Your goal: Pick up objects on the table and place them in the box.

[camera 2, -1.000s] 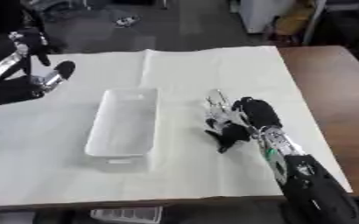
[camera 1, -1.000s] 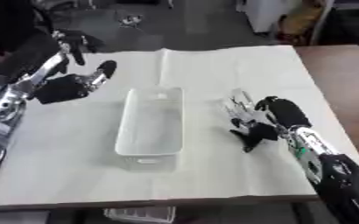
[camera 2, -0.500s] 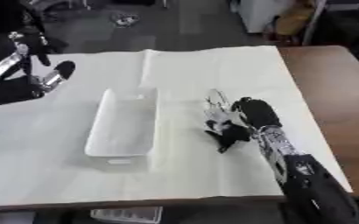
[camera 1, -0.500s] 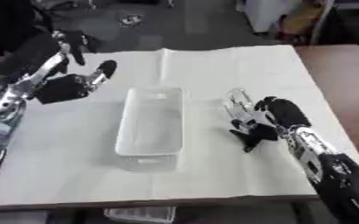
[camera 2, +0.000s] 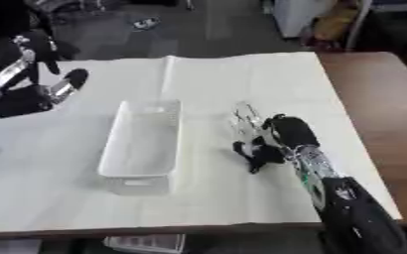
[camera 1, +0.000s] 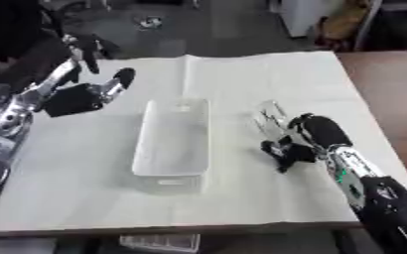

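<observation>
The white plastic box (camera 1: 173, 144) stands empty in the middle of the white-covered table, long side running away from me. My right hand (camera 1: 315, 133) lies low on the cloth just right of the box, its dark fingers (camera 1: 268, 116) stretched forward and apart from the box wall. A small dark shape (camera 1: 281, 151) sits at the hand's near left side; I cannot make out whether it is the thumb or an object. My left hand (camera 1: 81, 96) hangs open above the table's far left, fingers pointing right. A clear cup is at my right hand's fingertips; I make out no other loose object.
The white cloth (camera 1: 241, 79) covers most of the table; bare brown wood (camera 1: 389, 84) shows along the right side. A white basket (camera 1: 159, 242) sits below the table's near edge. Dark floor and clutter lie beyond the far edge.
</observation>
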